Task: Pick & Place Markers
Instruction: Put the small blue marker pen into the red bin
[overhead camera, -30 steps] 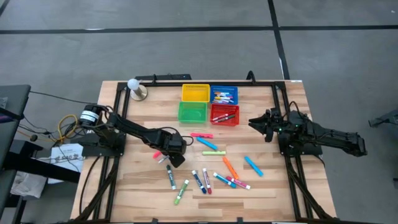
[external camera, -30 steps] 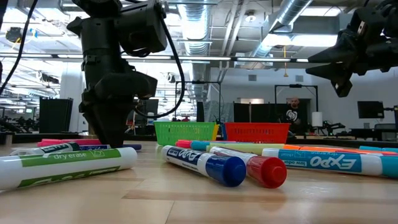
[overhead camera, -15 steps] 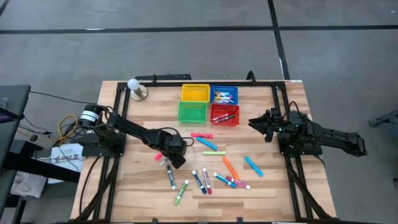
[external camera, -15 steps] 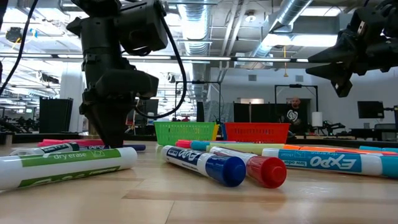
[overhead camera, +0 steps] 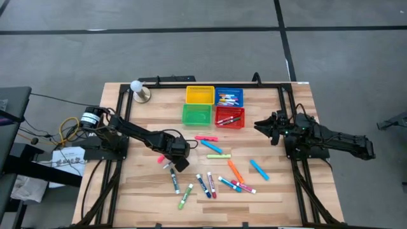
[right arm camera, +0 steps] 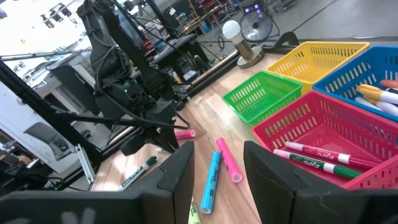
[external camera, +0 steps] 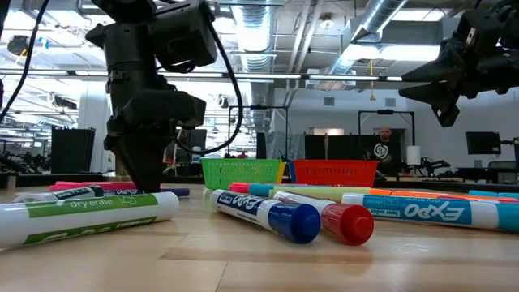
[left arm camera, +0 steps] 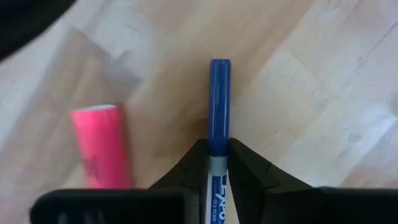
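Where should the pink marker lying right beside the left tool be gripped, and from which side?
Across the middle of its barrel, coming straight down from above. The pink marker lies flat on the table with bare wood on both long sides, so fingers can straddle it, just as the left tool is shut on the blue marker nearby.

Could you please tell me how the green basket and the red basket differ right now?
The green basket looks empty, while the red basket holds a few markers. Seen from above, the green basket sits on the left, next to the red basket on the right, nearer the waiting right gripper. Both are small square mesh baskets, side by side at the table's far edge.
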Robot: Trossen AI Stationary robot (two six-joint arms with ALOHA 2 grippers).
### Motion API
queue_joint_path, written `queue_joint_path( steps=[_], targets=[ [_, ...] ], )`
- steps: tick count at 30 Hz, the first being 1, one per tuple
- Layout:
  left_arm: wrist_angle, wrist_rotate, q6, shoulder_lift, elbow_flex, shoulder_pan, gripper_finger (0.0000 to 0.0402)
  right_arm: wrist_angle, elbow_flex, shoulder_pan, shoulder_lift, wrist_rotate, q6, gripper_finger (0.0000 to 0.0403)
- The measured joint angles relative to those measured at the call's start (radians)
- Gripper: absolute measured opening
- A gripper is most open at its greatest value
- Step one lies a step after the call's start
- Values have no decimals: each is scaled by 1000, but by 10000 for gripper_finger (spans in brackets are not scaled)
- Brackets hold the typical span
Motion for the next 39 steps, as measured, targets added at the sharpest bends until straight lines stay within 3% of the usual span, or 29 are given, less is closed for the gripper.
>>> queue_joint_path(
  steps=[13,19,28,39],
  targets=[
    [14,-13,11,-345,-1,76,47,-2,0,0,0,1,0,129],
    [204,-9,56,-469,0,75,47,-2,0,0,0,1,0,129],
    [542,-4,142,-488,2,80,44,-2,0,0,0,2,0,129],
    [691,2,149,-427,4,150,45,145,1,-7,0,106,0,129]
  ],
)
